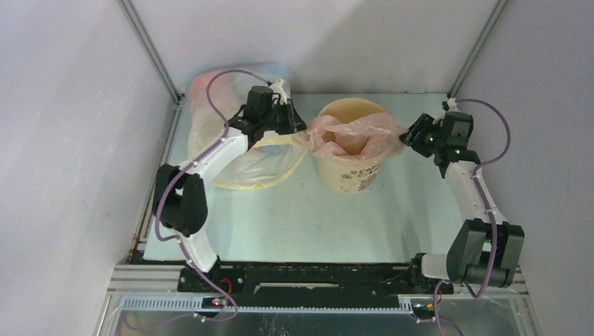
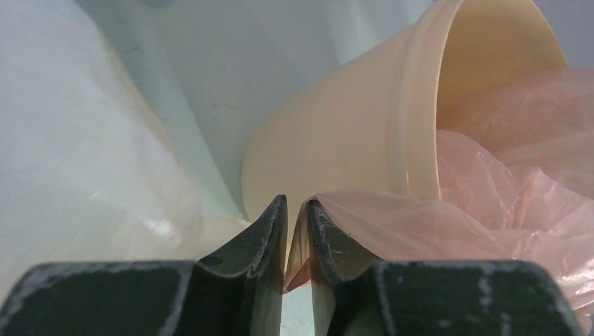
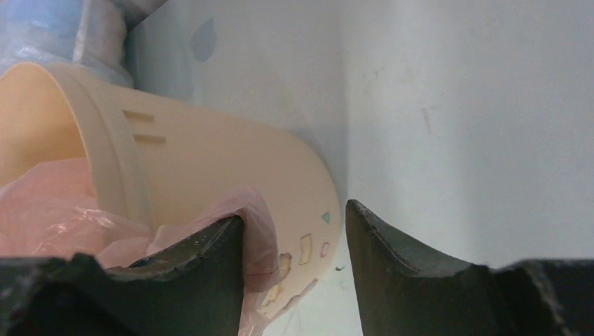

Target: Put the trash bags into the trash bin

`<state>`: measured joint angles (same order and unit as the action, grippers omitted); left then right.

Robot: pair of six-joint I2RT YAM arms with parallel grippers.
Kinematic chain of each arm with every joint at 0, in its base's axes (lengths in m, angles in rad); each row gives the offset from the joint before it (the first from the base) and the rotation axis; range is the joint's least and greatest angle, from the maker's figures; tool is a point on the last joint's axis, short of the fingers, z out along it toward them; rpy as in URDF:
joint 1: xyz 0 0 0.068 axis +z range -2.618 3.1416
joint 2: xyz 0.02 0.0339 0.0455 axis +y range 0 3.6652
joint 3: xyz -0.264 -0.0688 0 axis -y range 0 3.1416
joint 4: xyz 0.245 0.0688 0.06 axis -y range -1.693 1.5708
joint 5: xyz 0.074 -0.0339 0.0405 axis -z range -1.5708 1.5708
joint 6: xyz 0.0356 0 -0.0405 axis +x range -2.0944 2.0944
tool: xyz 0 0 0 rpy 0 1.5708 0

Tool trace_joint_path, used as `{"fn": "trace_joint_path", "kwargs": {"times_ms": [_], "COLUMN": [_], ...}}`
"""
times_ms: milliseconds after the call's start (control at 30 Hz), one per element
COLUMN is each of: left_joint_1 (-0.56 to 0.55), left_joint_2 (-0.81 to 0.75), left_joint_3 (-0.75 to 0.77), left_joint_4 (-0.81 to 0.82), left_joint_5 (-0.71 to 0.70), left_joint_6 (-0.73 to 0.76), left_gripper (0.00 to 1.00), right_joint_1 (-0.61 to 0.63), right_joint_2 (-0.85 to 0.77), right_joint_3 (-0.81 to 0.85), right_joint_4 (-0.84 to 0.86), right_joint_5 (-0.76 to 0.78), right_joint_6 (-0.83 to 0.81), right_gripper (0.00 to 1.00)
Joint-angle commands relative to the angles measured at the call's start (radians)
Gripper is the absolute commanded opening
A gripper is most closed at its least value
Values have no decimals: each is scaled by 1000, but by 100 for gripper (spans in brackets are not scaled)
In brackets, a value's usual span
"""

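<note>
Left pincer point(image 1: 301, 129), at the left of the trash bin point(image 1: 347, 175): jaws drawn narrow and clamped on a fold of the pale-pink trash bag point(image 1: 350, 133) just outside the rim. In my left wrist view the film runs from between the fingers up over the rim and into the bin's mouth.

Right pincer point(image 1: 406, 136), at the bin's right: jaws wide, gripping nothing. A flap of the pink film hangs over the rim and lies against the inner face of the finger point(image 3: 189, 273) nearer the bin; the other finger stands clear of it.

The bin stands upright on the counter point(image 1: 280, 217). Most of the bag is bunched inside its mouth, with loose edges spilling over the rim on both sides. A clear sack point(image 1: 245, 164) with a yellow hem lies just beside the bin, under my left arm, and is no part of the job.

Step in hand, as I judge it: fitting the bag as a liner, spreading its edges out over the rim. The next move calls for keeping the clamped fold outside and drawing it down over the rim before I open, and for the right pincer to close on its flap and draw it down too. The bin looks light, so I would avoid pulling sideways, which could tip it.
</note>
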<state>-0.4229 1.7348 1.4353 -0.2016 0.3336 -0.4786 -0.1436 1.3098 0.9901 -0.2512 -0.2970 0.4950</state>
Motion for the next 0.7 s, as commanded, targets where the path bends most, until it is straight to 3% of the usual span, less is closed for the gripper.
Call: {"fn": "trace_joint_path", "kwargs": {"times_ms": [0, 167, 367, 667], "left_joint_1": [4, 3, 4, -4], "left_joint_2": [55, 105, 109, -62], "left_joint_3": [76, 87, 59, -142], "left_joint_4": [104, 180, 236, 271], "left_joint_5": [175, 331, 439, 423], "left_joint_6": [-4, -59, -82, -128], "left_gripper": [25, 26, 26, 23], "right_joint_1": [-4, 5, 80, 111], "right_joint_2": [51, 79, 34, -192], "right_joint_3": [39, 15, -21, -173], "right_joint_4": [110, 178, 169, 143], "right_joint_5": [-186, -286, -282, -206], "right_joint_6": [37, 88, 101, 145], "right_gripper": [54, 53, 52, 52]}}
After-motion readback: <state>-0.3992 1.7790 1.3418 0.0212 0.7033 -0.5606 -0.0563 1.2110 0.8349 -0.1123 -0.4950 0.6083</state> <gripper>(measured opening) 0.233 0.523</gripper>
